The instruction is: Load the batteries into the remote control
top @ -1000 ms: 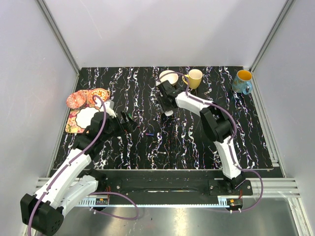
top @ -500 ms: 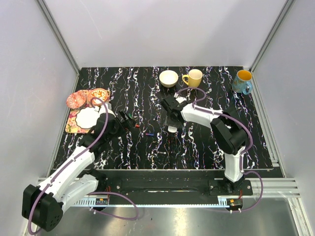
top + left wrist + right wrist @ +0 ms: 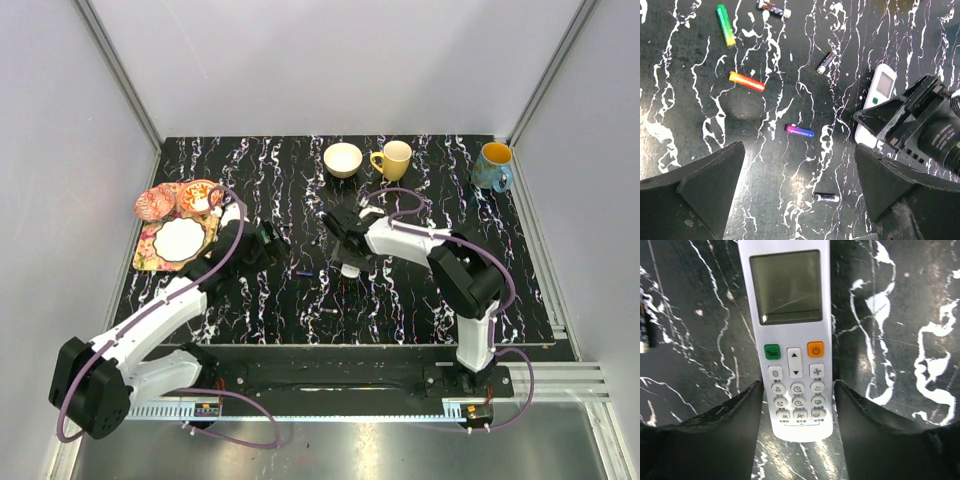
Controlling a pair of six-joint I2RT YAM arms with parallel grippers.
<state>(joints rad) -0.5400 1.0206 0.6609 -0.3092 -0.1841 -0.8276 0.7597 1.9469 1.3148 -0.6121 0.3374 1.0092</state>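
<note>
The white remote control (image 3: 795, 340) faces up, its grey screen far from the wrist. My right gripper (image 3: 797, 405) is shut on its button end, one finger pressed against each long side. From above, that gripper (image 3: 347, 248) and remote (image 3: 350, 269) sit mid-table. My left gripper (image 3: 268, 243) hovers open just to the left, nothing between its fingers (image 3: 705, 190). Below it several batteries lie loose: an orange one (image 3: 746, 81), a blue-purple one (image 3: 800, 131), a green one (image 3: 726, 25), a small dark one (image 3: 826, 197). The remote (image 3: 880, 90) shows beside the right gripper there.
A cream bowl (image 3: 343, 159), a yellow mug (image 3: 394, 159) and a blue mug (image 3: 492, 166) stand along the back. A white plate on a patterned mat (image 3: 178, 238) and floral dishes (image 3: 175, 198) sit at the left edge.
The right arm has carried the remote from beside the bowl toward the table's middle. The left gripper has shifted a little to the right and stayed open.
</note>
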